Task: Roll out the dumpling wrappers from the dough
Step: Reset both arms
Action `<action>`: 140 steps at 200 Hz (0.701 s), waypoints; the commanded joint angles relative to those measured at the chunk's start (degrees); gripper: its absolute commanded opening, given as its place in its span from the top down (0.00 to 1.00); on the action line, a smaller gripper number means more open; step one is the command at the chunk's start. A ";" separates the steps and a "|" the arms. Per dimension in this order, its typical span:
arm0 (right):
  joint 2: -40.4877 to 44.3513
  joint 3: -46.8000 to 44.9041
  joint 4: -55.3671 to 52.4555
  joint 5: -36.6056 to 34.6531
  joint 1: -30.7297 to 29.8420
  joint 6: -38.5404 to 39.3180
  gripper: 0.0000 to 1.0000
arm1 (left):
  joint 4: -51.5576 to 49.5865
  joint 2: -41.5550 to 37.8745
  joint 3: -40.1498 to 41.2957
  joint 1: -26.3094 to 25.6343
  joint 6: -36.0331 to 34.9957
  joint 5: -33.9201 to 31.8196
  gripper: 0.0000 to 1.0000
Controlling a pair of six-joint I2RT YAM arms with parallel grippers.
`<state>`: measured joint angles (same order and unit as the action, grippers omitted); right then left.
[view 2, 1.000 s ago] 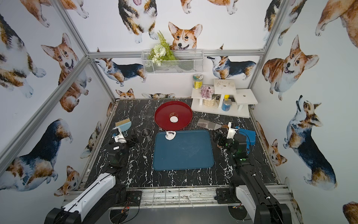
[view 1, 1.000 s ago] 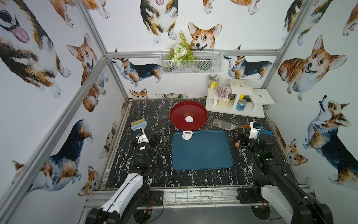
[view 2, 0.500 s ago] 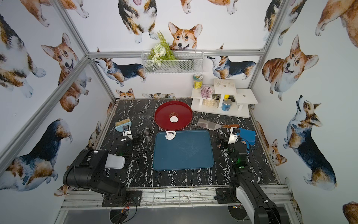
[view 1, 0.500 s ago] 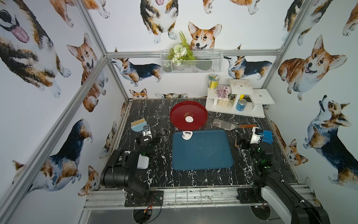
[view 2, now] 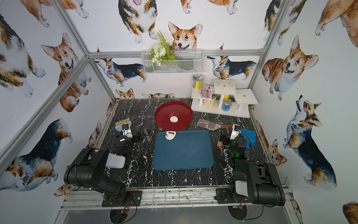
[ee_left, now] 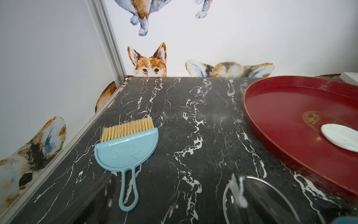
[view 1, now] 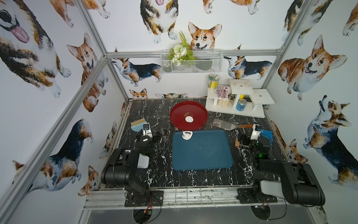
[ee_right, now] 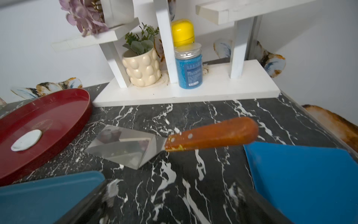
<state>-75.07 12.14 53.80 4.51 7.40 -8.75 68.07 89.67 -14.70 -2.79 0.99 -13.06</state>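
Note:
One dumpling wrapper, a small round white disc, lies in the red plate; it also shows as the wrapper in both wrist views. A ragged white dough scrap with a hole sits on the far left corner of the blue tray. My left gripper is open and low over the table, left of the tray. My right gripper is open too, right of the tray. Nothing sits between either pair of fingers.
A metal ring cutter lies by the left gripper, a light blue brush behind it. Near the right gripper lie a spatula and a blue scraper. A white shelf stands back right.
Both arms have folded up, their elbows rising near the table's front edge, while the grippers stay about where they were. Wrapper and dough have not moved.

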 commanded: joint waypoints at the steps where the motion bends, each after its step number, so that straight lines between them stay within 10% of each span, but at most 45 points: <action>1: -2.25 2.23 2.39 2.02 0.07 0.35 0.00 | 1.67 0.08 -0.15 -0.11 -0.72 0.91 0.00; 52: -9.42 -7.23 27.89 -3.89 -5.00 4.85 0.00 | 1.79 0.07 -0.13 -0.11 -0.72 0.93 0.00; 140: -7.53 -4.32 18.74 -6.96 -7.06 6.72 0.00 | 1.76 0.07 -0.07 -0.11 -0.68 0.93 0.00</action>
<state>-82.70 7.51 72.53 -1.48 0.38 -2.68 68.12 89.67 -14.70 -3.01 0.62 -12.21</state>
